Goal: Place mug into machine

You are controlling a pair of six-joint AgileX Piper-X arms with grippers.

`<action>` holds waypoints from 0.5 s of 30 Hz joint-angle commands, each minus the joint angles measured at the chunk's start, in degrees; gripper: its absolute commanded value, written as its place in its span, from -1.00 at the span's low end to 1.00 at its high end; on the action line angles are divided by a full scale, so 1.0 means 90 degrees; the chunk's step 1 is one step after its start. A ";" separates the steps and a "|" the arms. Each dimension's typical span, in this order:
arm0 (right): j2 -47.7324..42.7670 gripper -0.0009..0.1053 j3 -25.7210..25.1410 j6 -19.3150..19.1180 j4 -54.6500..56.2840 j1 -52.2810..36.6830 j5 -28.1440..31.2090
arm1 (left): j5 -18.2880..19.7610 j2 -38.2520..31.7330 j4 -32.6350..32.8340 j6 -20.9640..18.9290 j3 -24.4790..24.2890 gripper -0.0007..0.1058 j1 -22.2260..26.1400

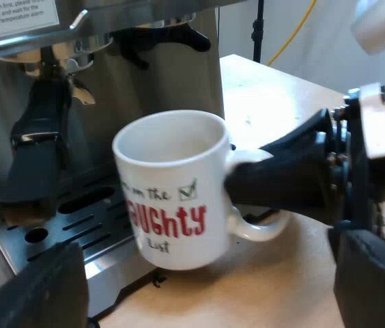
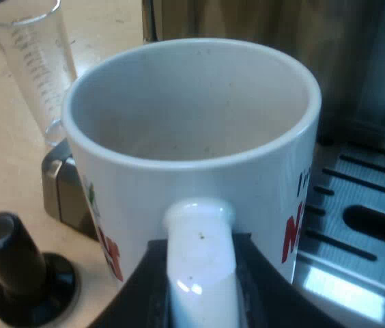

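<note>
- My right claw is clamped on the handle of the mug, one finger on each side of the loop. Nothing else is in it.
- My left claw is spread wide and holds nothing. It faces the mug's printed side.
- The mug sits just beyond my right fingertips, mouth up, empty and leaning a little. Its base is at the edge of the drip tray; I can't tell if it touches.
- The espresso machine is just past the mug from the right claw, with the holder locked in above the tray.
- Handling, my read: glazed ceramic, rigid, and it chips if knocked on steel.
- It's empty, so not heavy, but the mass hangs ahead of the grip and wants to pivot in the pads. The lean fits that.
- The glaze is slick. Best hold is high on the handle near its upper root, with a firm squeeze.
- The measuring glass and tamper stand on the tabletop beside the right claw, apart from the mug.
</note>
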 commanded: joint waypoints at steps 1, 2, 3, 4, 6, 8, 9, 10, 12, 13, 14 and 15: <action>0.0057 -0.98 -0.0280 -0.0047 -0.0397 -0.0130 0.0033 | 0.0166 0.0011 -0.0113 0.0032 -0.0019 0.46 -0.0026; 0.0103 -0.98 -0.0324 -0.0047 -0.0398 -0.0159 0.0033 | 0.0181 0.0011 -0.0113 0.0032 -0.0019 0.46 -0.0026; 0.0156 -0.98 -0.0380 -0.0047 -0.0398 -0.0205 0.0021 | 0.0196 0.0011 -0.0113 0.0032 -0.0019 0.46 -0.0026; 0.0227 -0.98 -0.0457 -0.0047 -0.0398 -0.0269 0.0004 | 0.0196 0.0011 -0.0113 0.0032 -0.0019 0.46 -0.0026; 0.0309 -0.98 -0.0547 -0.0047 -0.0398 -0.0339 -0.0016 | 0.0196 0.0011 -0.0113 0.0032 -0.0019 0.46 -0.0026; 0.0417 -0.98 -0.0644 -0.0047 -0.0398 -0.0377 -0.0018 | 0.0196 0.0011 -0.0113 0.0032 -0.0019 0.46 -0.0026; 0.0491 -0.98 -0.0696 -0.0047 -0.0398 -0.0395 -0.0100 | 0.0196 0.0011 -0.0113 0.0032 -0.0019 0.46 -0.0026; 0.0579 -0.98 -0.0765 -0.0047 -0.0398 -0.0398 -0.0186 | 0.0196 0.0011 -0.0113 0.0032 -0.0019 0.46 -0.0026; 0.0710 -0.98 -0.0878 -0.0047 -0.0398 -0.0398 -0.0181 | 0.0196 0.0011 -0.0113 0.0032 -0.0019 0.46 -0.0026; 0.0779 -0.98 -0.0935 -0.0047 -0.0398 -0.0398 -0.0181 | 0.0196 0.0011 -0.0113 0.0032 -0.0019 0.46 -0.0026; 0.0817 -0.98 -0.0971 -0.0047 -0.0398 -0.0398 -0.0154 | 0.0196 0.0011 -0.0113 0.0032 -0.0019 0.46 -0.0026; 0.0897 -0.98 -0.1030 -0.0047 -0.0398 -0.0398 -0.0150 | 0.0196 0.0011 -0.0113 0.0032 -0.0019 0.46 -0.0026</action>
